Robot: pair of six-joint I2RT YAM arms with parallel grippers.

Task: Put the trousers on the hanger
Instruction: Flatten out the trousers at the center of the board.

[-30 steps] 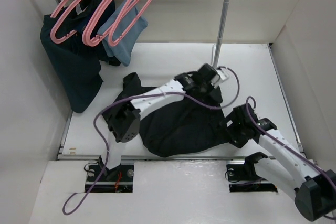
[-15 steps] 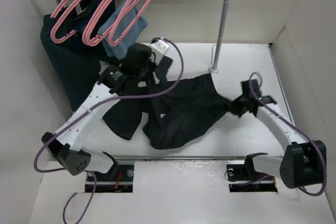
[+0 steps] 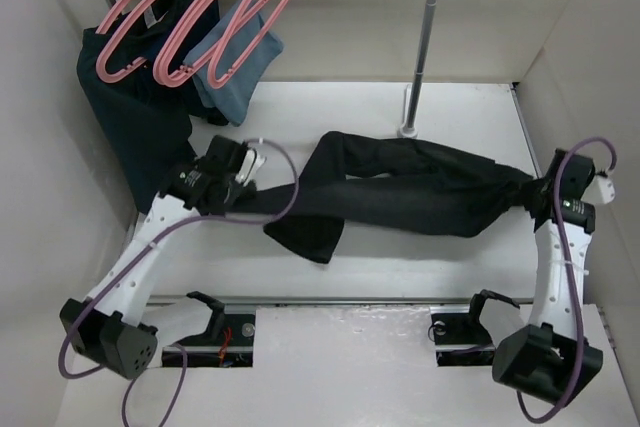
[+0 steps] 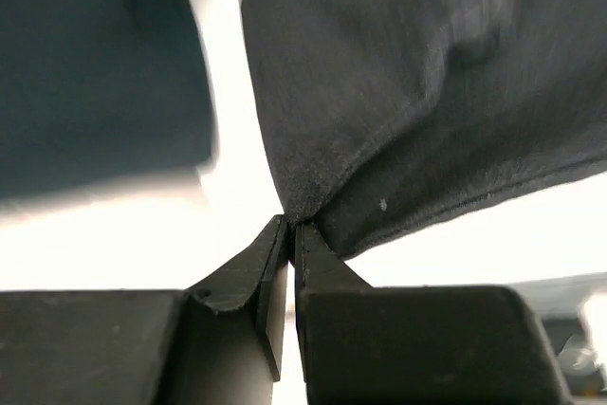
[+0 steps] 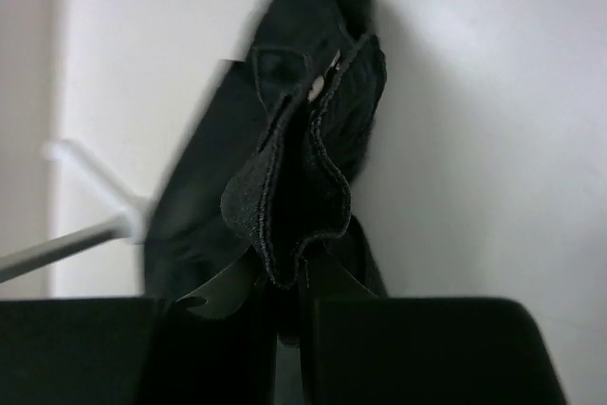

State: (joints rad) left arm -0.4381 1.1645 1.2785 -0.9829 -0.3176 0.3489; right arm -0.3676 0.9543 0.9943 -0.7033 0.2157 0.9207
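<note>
The black trousers hang stretched left to right over the white table, one leg end drooping at the front. My left gripper is shut on a pinch of their cloth at the left end; the fingertips meet on the fabric. At the right end my right gripper is shut on a folded, stitched edge of the trousers. Several pink hangers, one of them the hanger, hang at the back left, apart from both grippers.
A dark navy garment and a light blue cloth hang under the hangers at the back left. A metal pole stands at the back centre. White walls close in both sides.
The trousers went from a heap to a stretched band. My right gripper shut on them and swung right. The left arm swung back and then out to the left, pulling the cloth.
</note>
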